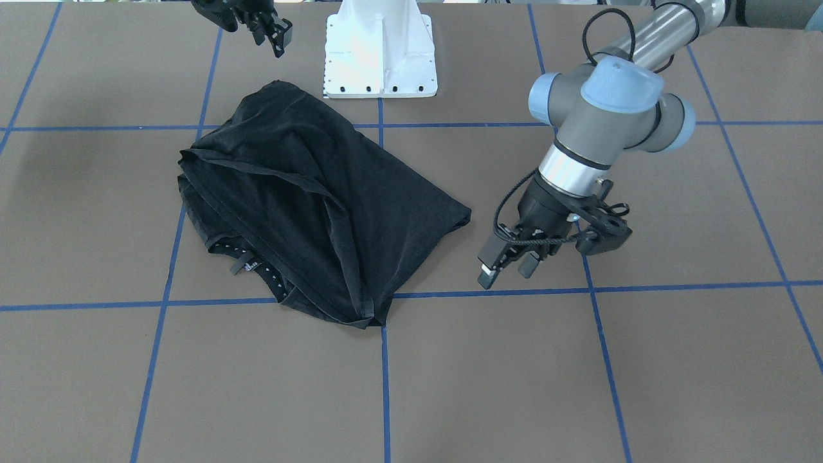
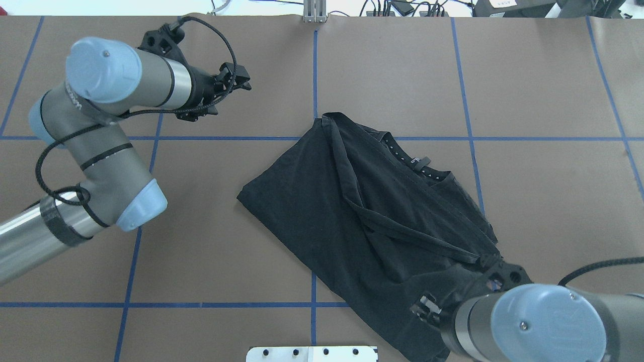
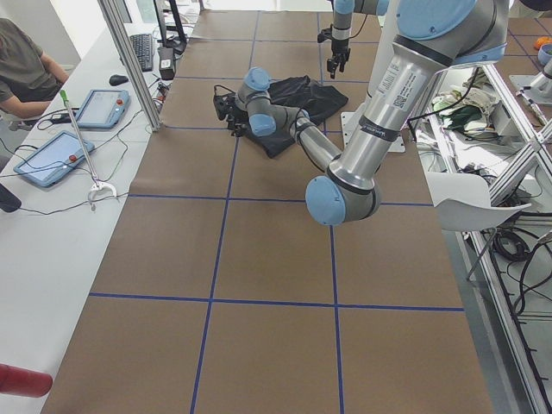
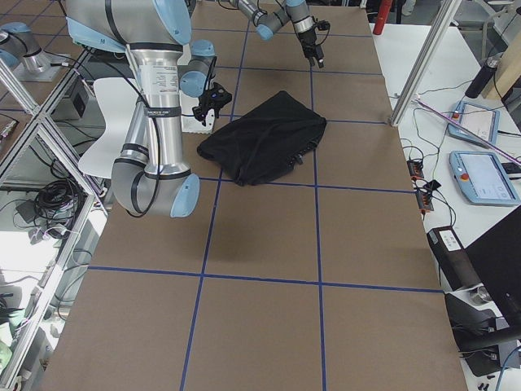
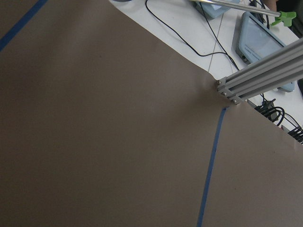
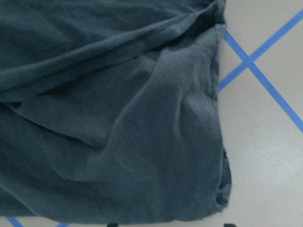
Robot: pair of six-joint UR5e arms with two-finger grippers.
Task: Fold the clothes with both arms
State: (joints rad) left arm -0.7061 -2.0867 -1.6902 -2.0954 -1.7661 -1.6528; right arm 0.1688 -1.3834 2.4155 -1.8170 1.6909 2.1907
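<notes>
The clothes, one black T-shirt (image 1: 308,199), lie in a loosely folded, slanted bundle in the middle of the table, collar and label toward the far side (image 2: 420,163). No logo shows. My left gripper (image 1: 508,267) hangs open and empty just above the brown mat, a short way off the shirt's side edge; the left wrist view holds mostly mat. My right gripper (image 1: 275,38) hovers open over the shirt's near corner (image 2: 425,307) with nothing between its fingers. The right wrist view looks down on wrinkled black cloth (image 6: 118,118) and its rounded corner.
The white base plate (image 1: 380,58) stands at the robot's edge beside the shirt. Blue tape lines (image 1: 384,360) grid the brown mat. An aluminium post (image 5: 255,80) rises at the far edge. Tablets (image 3: 52,155) lie on a side table where a person (image 3: 21,60) sits.
</notes>
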